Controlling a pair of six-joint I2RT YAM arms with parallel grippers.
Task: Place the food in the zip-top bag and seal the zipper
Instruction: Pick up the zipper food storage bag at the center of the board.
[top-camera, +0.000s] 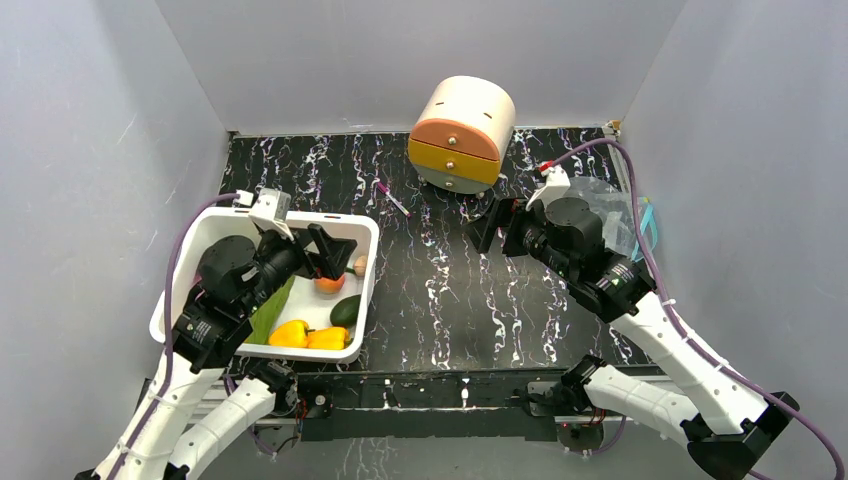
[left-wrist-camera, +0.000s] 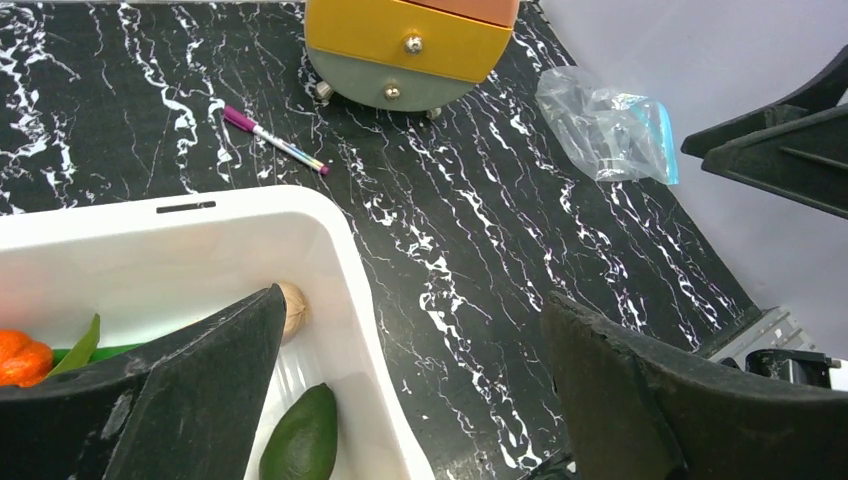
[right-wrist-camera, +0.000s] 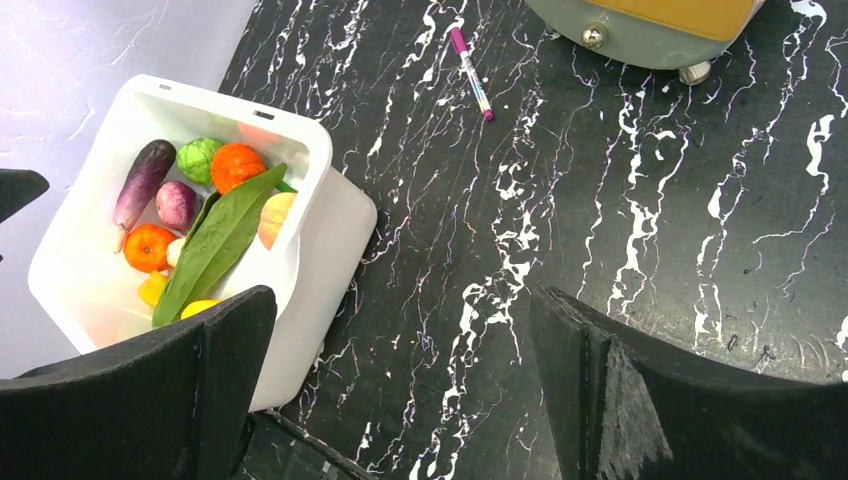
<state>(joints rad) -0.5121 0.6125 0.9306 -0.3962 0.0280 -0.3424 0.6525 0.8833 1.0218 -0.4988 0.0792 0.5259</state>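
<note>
Food lies beneath the released left tool. Bag sits at the released right tool's 3 o'clock, half hidden.

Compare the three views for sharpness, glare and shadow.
Top external view: soft, even light, no harsh glare on the white rectangular plastic tub. Left wrist view: the left gripper's black fingers look soft-edged up close; the clear crumpled plastic bag is sharp, with slight sheen. Right wrist view: the tub's outer wall is bright, nearly featureless; the right gripper's black fingers show little detail.
</note>
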